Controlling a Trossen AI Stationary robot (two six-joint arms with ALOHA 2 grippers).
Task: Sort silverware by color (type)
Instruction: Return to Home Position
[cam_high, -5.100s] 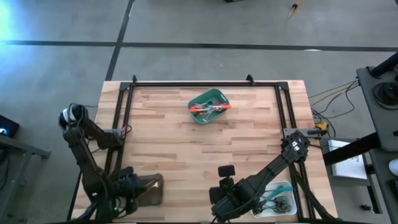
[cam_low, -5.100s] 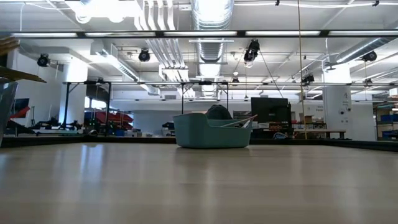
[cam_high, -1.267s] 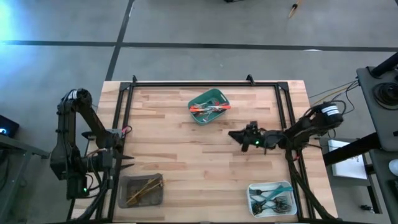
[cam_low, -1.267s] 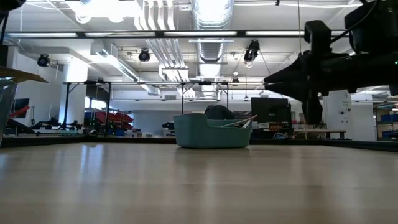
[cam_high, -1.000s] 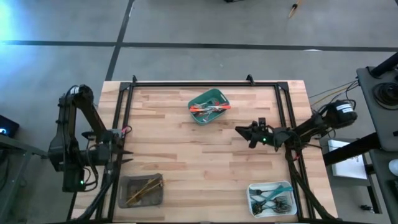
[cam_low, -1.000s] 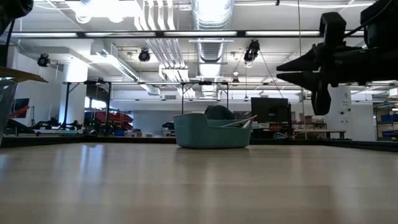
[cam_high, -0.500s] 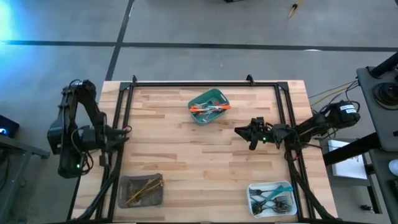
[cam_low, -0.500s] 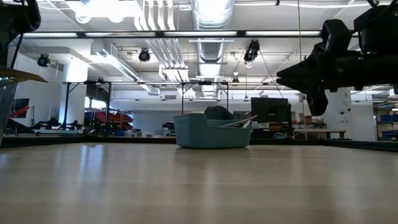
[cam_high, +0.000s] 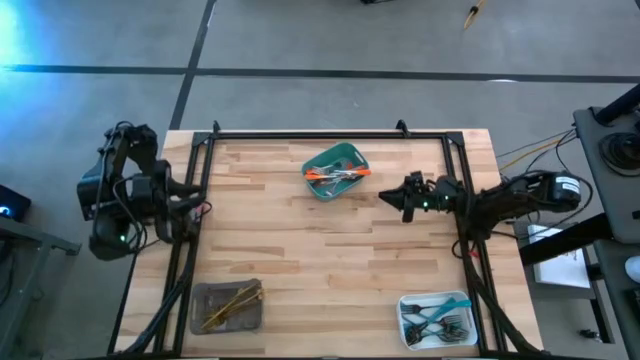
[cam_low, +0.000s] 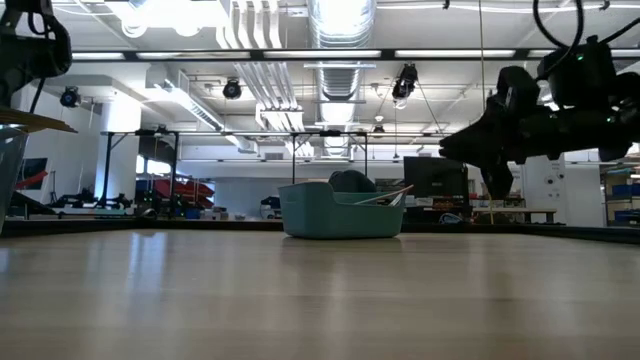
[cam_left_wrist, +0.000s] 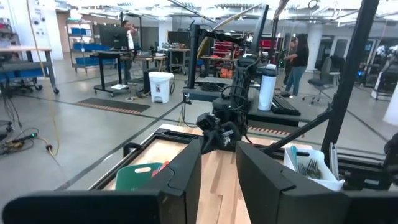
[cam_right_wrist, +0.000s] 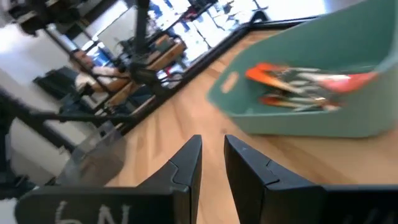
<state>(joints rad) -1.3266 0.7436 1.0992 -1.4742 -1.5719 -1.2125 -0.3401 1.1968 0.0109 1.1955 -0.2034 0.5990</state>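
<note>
3 trays (cam_high: 346, 150) w/ sorted silverware (cam_high: 338, 174)

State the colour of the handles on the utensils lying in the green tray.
Red-orange; the handles show best in the right wrist view.

One green tray (cam_high: 341, 148), one grey tray (cam_high: 198, 300) and one white tray (cam_high: 404, 312), each holding several silverware (cam_high: 340, 174) pieces

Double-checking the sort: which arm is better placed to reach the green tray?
Right. The right gripper hovers beside the green tray; the left gripper sits far off at the left edge of the table.
</note>
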